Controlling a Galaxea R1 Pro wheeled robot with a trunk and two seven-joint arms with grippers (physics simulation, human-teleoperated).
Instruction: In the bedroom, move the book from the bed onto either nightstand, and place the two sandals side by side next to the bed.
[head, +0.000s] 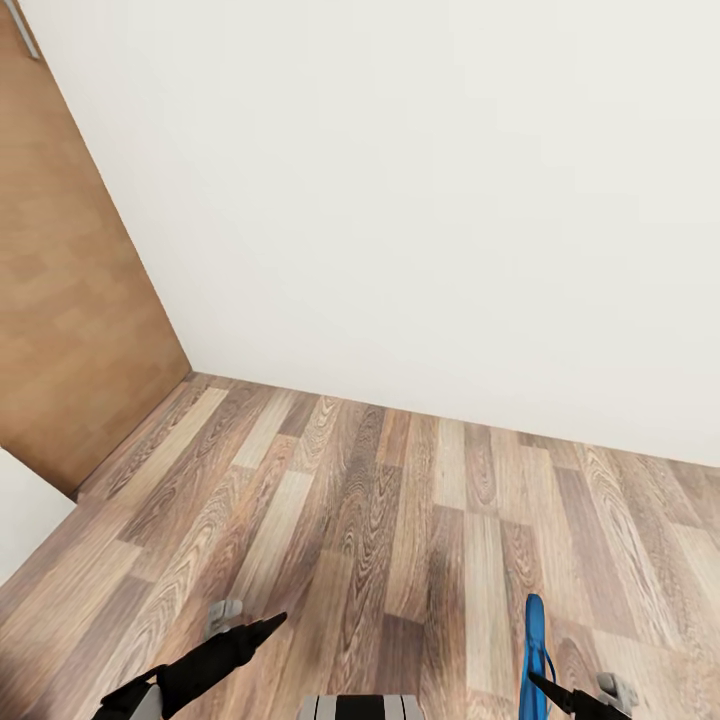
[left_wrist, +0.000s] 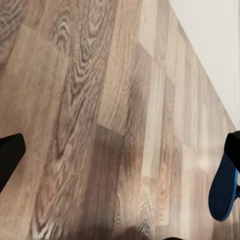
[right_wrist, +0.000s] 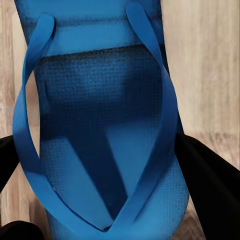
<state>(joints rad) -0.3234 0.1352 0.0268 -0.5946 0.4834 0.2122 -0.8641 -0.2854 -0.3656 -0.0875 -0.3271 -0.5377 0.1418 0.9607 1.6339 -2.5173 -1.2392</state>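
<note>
A bright blue sandal (head: 535, 630) hangs upright just above the plank floor, pinched at its lower end by my right gripper (head: 545, 685), which is shut on it. Seen from the right wrist, the sandal (right_wrist: 107, 150) and its thin straps sit between the black fingers (right_wrist: 210, 180). My left gripper (head: 255, 632) hovers low over the floor, open and holding nothing, its fingers (left_wrist: 9, 155) spread wide. The same sandal (left_wrist: 223, 192) also appears in the left wrist view. The book, the bed and the nightstand are out of view.
A white wall (head: 400, 200) stands close ahead, meeting a plain brown wooden door (head: 70, 300) in the corner at the left. Light brown wood-plank floor (head: 380, 500) stretches between me and the wall. My own base (head: 360, 707) shows at the lower edge.
</note>
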